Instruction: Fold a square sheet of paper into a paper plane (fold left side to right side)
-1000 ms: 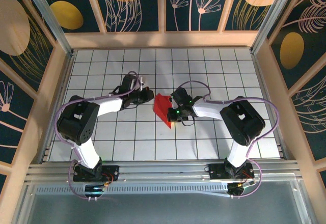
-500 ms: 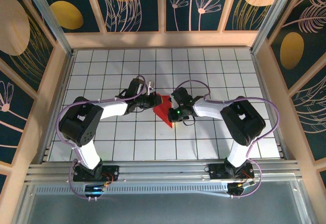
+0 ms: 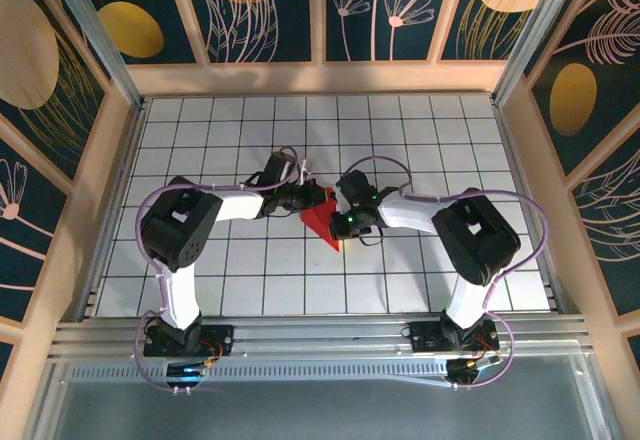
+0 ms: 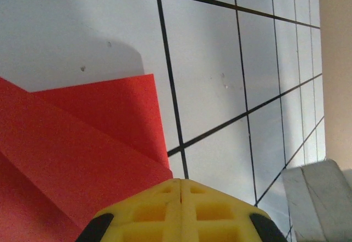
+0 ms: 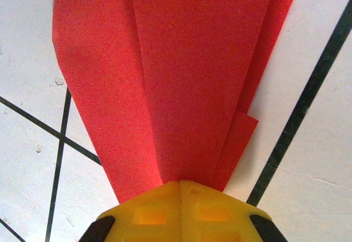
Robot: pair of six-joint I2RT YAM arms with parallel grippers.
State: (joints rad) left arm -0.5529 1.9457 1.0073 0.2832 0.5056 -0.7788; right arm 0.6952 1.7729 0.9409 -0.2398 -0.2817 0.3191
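Touching paper plane (image 3: 321, 222), 2 grippers (image 3: 311, 198) (image 3: 342, 204) (closed)

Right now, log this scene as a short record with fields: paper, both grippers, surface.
paper: folded bright red paper sheet, layered creases, lying flat
left gripper: shut, tip over the paper's edge
right gripper: shut, tip at the paper's narrow end
surface: white table with black grid lines
fold stage: partly folded, not yet a slim dart
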